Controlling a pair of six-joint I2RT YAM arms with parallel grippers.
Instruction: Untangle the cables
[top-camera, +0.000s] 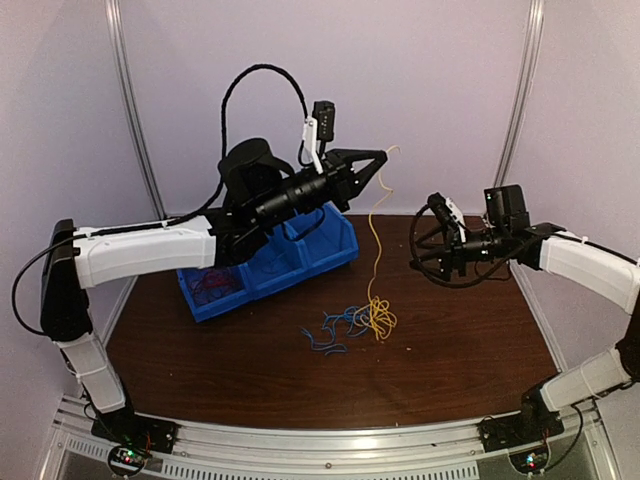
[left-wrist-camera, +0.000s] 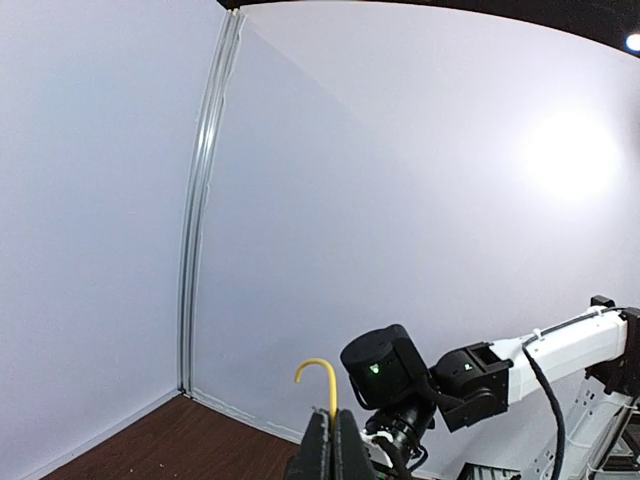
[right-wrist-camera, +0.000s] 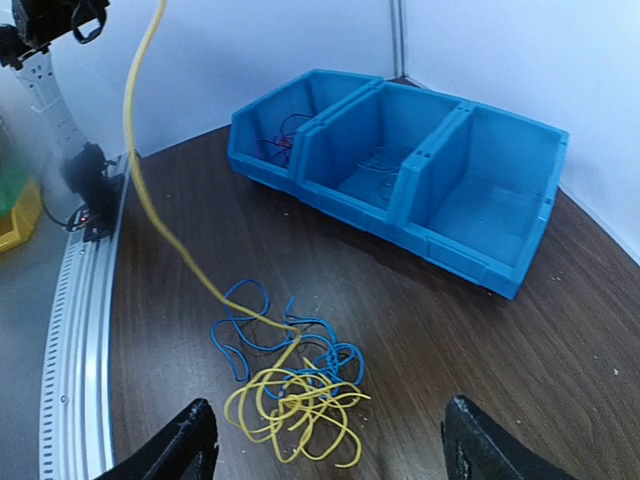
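The brown worktop (top-camera: 450, 360) lies far below my raised left end effector (top-camera: 381, 160) and closer beneath my right end effector (top-camera: 418, 248), which hangs to the right of the left one and lower. A three-compartment blue bin (top-camera: 300, 262) stands below and behind my left end effector. The compartment farthest from my right end effector holds red cables (top-camera: 215, 283), so I judge that colour already sorted. The tangle (top-camera: 362, 320) lies on the worktop almost straight below my left end effector and just ahead of and under my right one, near the bin but apart from it. In it, blue cables (right-wrist-camera: 240, 320) spread in loose loops, mixed with a yellow knot on the side nearer my right end effector. My left end effector is fully closed, pinching one yellow cable (top-camera: 375, 235) near its end, with a short hooked tip sticking out above the fingers (left-wrist-camera: 316, 452). From there the cable hangs down in a long line to the tangle, where its lower part is looped among the blue. My right end effector stands wide apart and holds nothing. I judge the job partway: red seems done, yellow is lifted but not free, and blue lies unsorted on the worktop.
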